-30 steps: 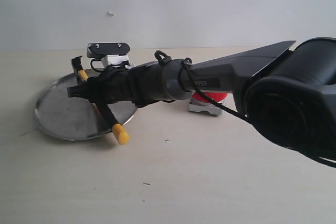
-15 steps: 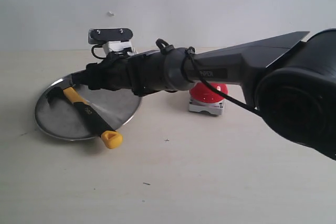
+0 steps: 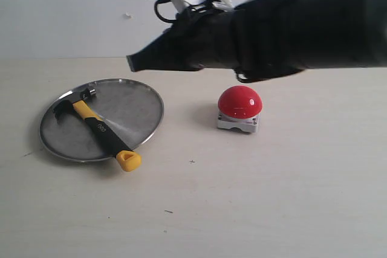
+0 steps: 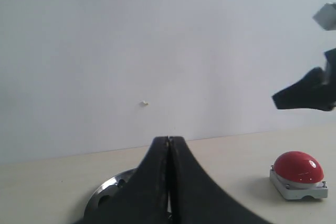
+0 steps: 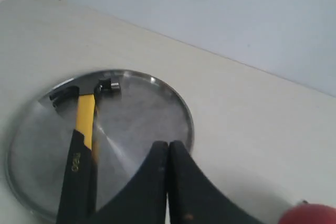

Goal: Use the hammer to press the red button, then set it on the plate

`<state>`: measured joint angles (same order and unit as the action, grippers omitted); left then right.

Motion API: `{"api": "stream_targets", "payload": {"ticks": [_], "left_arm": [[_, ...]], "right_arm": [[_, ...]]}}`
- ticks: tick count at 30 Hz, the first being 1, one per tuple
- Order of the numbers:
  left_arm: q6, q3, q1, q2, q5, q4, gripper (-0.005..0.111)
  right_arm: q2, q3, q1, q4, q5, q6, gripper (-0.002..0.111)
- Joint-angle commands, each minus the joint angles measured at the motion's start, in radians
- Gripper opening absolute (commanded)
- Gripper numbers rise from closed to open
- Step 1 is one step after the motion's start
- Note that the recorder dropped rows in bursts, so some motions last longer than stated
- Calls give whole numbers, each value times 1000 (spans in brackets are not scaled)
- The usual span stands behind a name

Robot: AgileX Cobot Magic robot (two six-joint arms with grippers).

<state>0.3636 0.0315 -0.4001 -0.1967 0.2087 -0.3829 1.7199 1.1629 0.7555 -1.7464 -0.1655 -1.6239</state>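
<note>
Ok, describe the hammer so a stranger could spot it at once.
On the pale tabletop, find the round silver plate beside the red button. The claw hammer lies across it, dark head on the plate, yellow looped end overhanging the rim. Nothing else there is black and yellow.

Bright, even light; soft, faint shadows.

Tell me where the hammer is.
In the exterior view the hammer lies on the plate at the left, its yellow end past the rim, left of the red button.
</note>
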Motion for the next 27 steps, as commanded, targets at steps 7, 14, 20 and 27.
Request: {"api": "stream_targets", "payload": {"ticks": [7, 14, 20, 27], "left_arm": [[0, -4, 0, 2, 0, 5, 0], [0, -4, 0, 2, 0, 5, 0], [0, -4, 0, 2, 0, 5, 0], [0, -4, 0, 2, 0, 5, 0]], "right_arm": [[-294, -268, 1, 2, -96, -31, 0], [-294, -268, 1, 2, -96, -29, 0], [-294, -268, 1, 2, -96, -29, 0], [-382, -268, 1, 2, -94, -101, 0]]}}
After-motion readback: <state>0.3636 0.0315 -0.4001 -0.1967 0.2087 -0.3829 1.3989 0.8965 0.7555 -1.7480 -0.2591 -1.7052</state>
